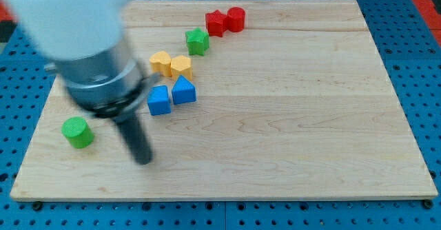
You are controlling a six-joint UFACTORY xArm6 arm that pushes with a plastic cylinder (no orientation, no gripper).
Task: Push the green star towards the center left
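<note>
The green star (197, 41) lies near the view's top, left of the middle of the wooden board (289, 120). My tip (143, 160) moves over the board at the lower left, well below and left of the star. A green cylinder (76, 132) stands just left of the rod. The arm's blurred white and grey body fills the upper left and hides that part of the board.
A red star (216, 23) and a red cylinder (236, 18) sit right of the green star. Two yellow blocks (161, 63) (181, 67) lie below it. Two blue blocks (159, 100) (183, 91) lie below those, right of the rod.
</note>
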